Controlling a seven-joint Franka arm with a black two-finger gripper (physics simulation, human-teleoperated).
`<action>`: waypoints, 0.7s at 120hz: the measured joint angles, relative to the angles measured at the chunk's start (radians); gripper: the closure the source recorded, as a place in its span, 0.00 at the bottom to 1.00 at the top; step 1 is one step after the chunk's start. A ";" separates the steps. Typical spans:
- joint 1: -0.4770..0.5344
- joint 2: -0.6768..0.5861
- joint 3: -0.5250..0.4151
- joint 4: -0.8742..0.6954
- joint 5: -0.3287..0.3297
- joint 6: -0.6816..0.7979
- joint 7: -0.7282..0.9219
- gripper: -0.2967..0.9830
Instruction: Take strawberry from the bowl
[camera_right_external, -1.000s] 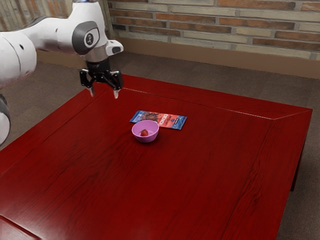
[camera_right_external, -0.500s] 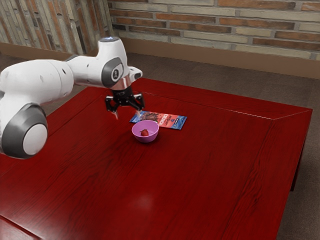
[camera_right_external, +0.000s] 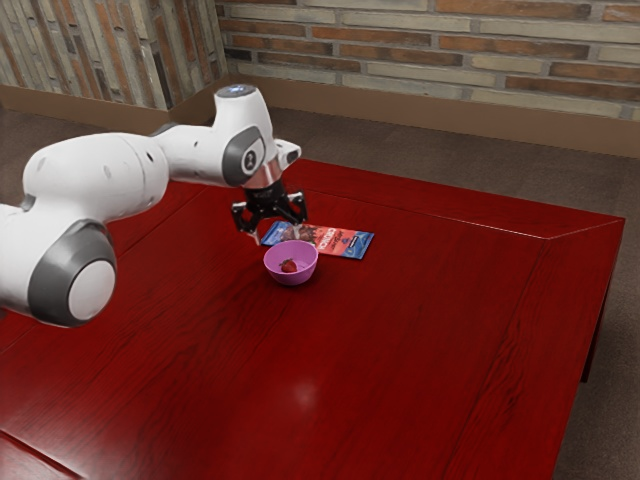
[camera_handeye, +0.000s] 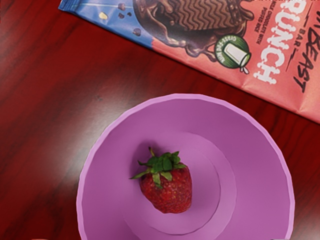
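My gripper (camera_right_external: 277, 238) is open just above the pink-purple bowl (camera_right_external: 304, 272), slightly toward the exterior view's left, with nothing between its fingers. The bowl stands upright on the table. A red strawberry (camera_right_external: 288, 266) lies inside it. Seen from my hand, the strawberry (camera_handeye: 170, 189) rests on the floor of the bowl (camera_handeye: 255, 150), its green leaves showing and no finger touching it.
A blue and red chocolate bar packet (camera_right_external: 335, 241) lies flat right beside the bowl, on the side toward the brick wall. Both stand on the dark red wooden table (camera_right_external: 400, 350).
The arm has swung toward the exterior view's right and come down, bringing my open gripper from the table's far left corner to the bowl. Bowl, strawberry and packet have stayed put.
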 joint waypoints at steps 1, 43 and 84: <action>0.000 0.000 0.000 0.000 0.000 0.000 -0.002 0.33; 0.008 0.083 -0.007 0.090 0.000 -0.001 -0.055 0.36; 0.004 0.096 -0.008 0.091 0.001 0.001 -0.084 0.47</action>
